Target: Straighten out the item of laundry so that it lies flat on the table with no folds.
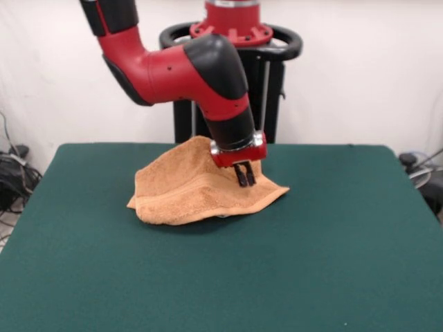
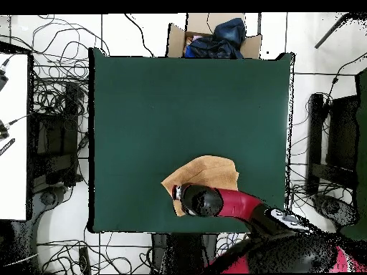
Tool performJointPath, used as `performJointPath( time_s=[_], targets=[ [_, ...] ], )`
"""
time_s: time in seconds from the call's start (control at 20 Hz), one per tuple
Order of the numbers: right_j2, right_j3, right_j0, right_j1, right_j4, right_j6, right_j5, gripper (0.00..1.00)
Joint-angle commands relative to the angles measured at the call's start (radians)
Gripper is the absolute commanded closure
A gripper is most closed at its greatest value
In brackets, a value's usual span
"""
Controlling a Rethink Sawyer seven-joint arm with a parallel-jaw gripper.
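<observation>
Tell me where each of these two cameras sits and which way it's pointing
Front view: sits across the table, facing the robot; shows the pedestal behind, the red and black arm coming down from above, and the gripper down at the towel.
Overhead view: sits above the table, looking straight down, robot base at the bottom; shows the arm reaching over the towel and hiding part of it.
Shared: the green table, the crumpled orange-tan towel and the arm.

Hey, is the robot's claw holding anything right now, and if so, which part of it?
It cannot be told for sure. The claw is down by the edge of the towel, near its right side in the front view, but whether it pinches the cloth isn't visible.
</observation>
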Motion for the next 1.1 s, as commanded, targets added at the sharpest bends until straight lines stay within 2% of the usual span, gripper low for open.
performJointPath(
  time_s=[0.05, 0.5, 1.1],
  targets=[
    [0.148, -0.112, -0.085, 0.210, -0.037, 0.036, -0.107, 1.00],
    [0.193, -0.054, -0.023, 0.179, 0.022, 0.176, -0.228, 1.00],
    [0.283, -0.026, -0.065, 0.230, 0.030, 0.214, -0.376, 1.00]
  ],
)
